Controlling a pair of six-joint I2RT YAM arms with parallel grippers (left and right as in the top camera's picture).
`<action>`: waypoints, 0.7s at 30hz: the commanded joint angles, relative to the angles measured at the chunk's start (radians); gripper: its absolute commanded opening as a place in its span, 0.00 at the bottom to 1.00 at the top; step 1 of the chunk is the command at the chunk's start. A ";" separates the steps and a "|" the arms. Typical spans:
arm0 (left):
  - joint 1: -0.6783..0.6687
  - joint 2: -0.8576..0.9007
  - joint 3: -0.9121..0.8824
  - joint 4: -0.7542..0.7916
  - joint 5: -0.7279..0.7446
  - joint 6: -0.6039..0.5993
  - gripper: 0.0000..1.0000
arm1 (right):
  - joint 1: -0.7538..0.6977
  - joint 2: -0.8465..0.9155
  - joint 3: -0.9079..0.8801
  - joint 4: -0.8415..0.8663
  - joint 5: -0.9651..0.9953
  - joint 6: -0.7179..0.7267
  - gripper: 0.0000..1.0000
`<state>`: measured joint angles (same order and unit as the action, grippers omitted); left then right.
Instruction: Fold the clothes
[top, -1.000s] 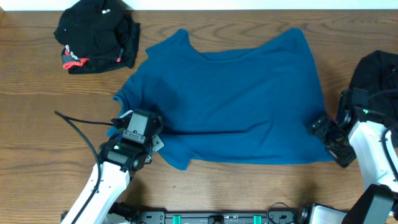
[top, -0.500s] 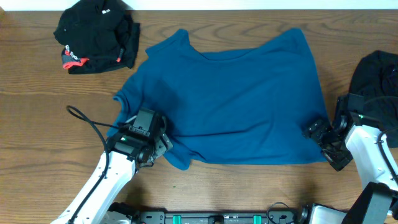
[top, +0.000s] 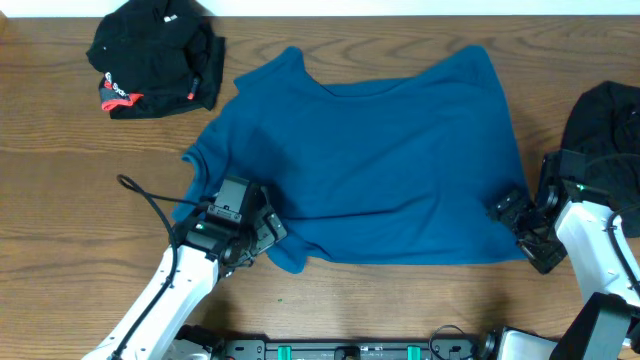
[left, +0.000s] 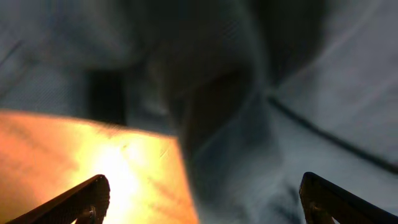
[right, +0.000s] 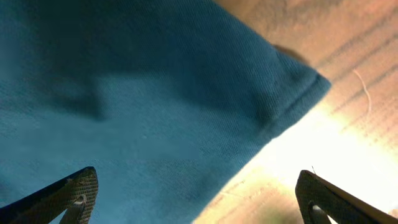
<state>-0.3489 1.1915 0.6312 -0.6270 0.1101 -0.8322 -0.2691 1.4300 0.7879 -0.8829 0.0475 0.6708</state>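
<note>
Near the front edge of the counter (top: 60, 220), the left tool (top: 262, 230) is being held released, fingers wide apart, at the near left corner of the blue shirt (top: 370, 160). In the left wrist view, bunched cloth is being shown between the fingers. Toward the right edge, the right tool (top: 507, 207) is being held released too, at the shirt's near right corner. The shirt is lying spread over the middle of the counter. A black garment (top: 605, 120) is lying at the right edge, and a black bundle (top: 155, 55) with red marks at the far left corner.
</note>
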 joint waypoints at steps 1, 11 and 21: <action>-0.002 0.007 -0.016 0.033 -0.053 0.057 0.97 | -0.006 0.003 -0.007 -0.028 0.000 0.017 0.99; 0.033 0.126 -0.017 0.151 -0.095 0.169 0.97 | -0.006 0.003 -0.007 -0.052 0.000 0.016 0.99; 0.033 0.170 -0.016 0.196 -0.048 0.230 0.96 | -0.006 0.003 -0.007 -0.099 0.000 0.013 0.99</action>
<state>-0.3214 1.3598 0.6186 -0.4358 0.0505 -0.6495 -0.2691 1.4300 0.7876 -0.9703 0.0444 0.6708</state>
